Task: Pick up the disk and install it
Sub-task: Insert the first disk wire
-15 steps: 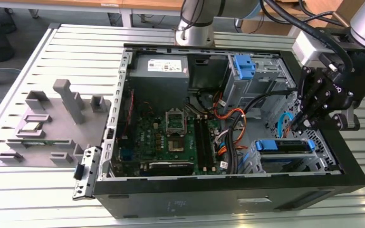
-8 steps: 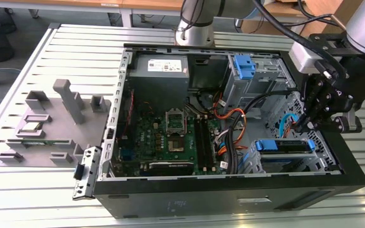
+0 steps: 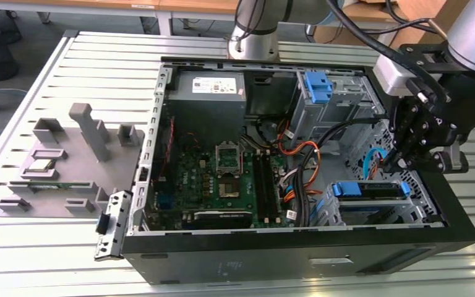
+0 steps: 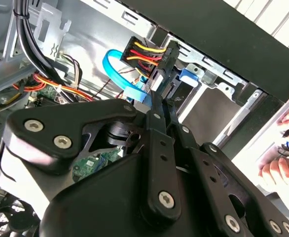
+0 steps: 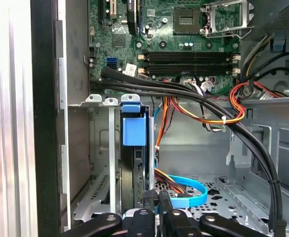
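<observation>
The tool [image 3: 409,162] is seen in the exterior view low inside the open computer case [image 3: 303,260], at the side toward the exterior view's right, just above the drive cage [image 3: 432,204]. The disk [image 3: 370,189] is seated in that cage, its blue carrier showing at the front of the bay. In the first wrist view the disk [image 5: 134,163] stands edge-on in the cage slot, with its blue carrier tab [image 5: 134,127] uppermost in the slot.

In the second wrist view the fingers [image 4: 157,133] are drawn close together, almost touching, with a black power connector [image 4: 160,66] at their tips; its yellow, red and black wires [image 4: 143,52] run off behind it. The connector is not pinched between the tips, though contact cannot be told for certain. A blue data cable [image 4: 116,69] loops just beside it.

The motherboard [image 3: 221,173] lies on the case floor, and a grey power supply [image 3: 208,86] sits in the far corner. The case rests on a slatted metal table [image 3: 56,68], beside a grey fixture [image 3: 68,161]. A person's fingers [image 4: 287,148] are seen at the edge of the second wrist view.
</observation>
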You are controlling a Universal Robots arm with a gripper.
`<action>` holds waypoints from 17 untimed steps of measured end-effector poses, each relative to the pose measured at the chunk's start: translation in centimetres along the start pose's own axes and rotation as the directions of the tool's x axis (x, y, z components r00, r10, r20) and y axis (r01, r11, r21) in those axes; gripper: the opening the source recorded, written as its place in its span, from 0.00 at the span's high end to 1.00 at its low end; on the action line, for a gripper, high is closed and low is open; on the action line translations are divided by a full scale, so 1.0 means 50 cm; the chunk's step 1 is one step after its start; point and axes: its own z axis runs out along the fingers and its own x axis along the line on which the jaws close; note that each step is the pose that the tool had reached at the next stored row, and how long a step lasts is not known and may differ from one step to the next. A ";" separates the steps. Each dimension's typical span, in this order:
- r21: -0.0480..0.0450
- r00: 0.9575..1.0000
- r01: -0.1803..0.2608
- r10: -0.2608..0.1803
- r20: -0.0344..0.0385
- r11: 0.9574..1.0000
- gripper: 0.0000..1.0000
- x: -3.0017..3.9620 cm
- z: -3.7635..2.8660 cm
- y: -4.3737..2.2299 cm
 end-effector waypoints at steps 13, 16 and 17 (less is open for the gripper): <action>0.001 1.000 0.001 -0.001 0.000 1.000 0.84 0.002 0.005 0.004; 0.007 1.000 0.001 -0.001 -0.003 1.000 0.84 0.002 0.005 0.005; 0.011 1.000 0.001 -0.001 -0.004 1.000 0.84 0.002 0.005 0.005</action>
